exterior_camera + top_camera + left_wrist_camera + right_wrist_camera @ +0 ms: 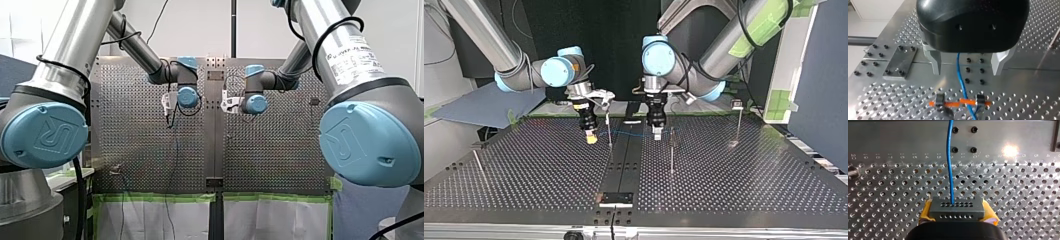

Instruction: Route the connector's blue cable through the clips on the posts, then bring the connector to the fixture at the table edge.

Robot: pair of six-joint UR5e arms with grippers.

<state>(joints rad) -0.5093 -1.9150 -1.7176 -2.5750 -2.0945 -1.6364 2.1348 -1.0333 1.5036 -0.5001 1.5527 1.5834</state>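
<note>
Right wrist view, right claw (957,213) clamped on connector (957,207) — blue cable (949,157) running ahead, left claw (967,72) open astride it.

White wall (200,30) one side — black backdrop (624,30) opposite.

The dark grey connector (956,206), with two rows of holes, is clamped in the right gripper (957,213) above the bench (1010,195). The blue cable (949,162) is led straight out of its upper row. The fixture (615,198) is set at the bench edge.
</note>
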